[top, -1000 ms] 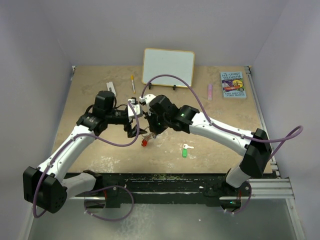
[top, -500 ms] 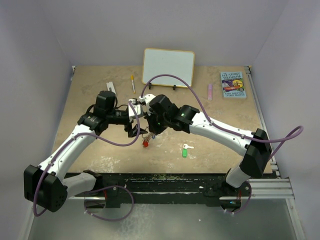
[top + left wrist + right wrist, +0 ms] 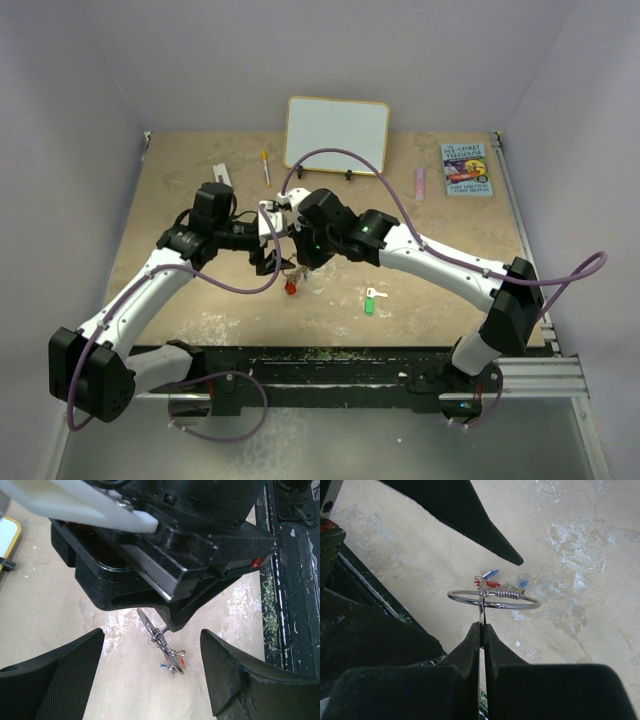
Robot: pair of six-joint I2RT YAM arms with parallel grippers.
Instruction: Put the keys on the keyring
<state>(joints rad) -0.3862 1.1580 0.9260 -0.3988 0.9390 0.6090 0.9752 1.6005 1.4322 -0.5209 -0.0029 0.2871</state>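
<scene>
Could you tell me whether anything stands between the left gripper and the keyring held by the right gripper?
Nothing visible does. The keyring hangs from the shut right gripper, in the gap ahead of the left gripper, whose jaws stand open. Behind it lies only bare table; the right gripper's body looms close above.

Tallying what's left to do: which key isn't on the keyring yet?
The green-tagged key, lying alone off to the side. The red- and blue-tagged keys hang on the keyring, which the right gripper pinches shut.
</scene>
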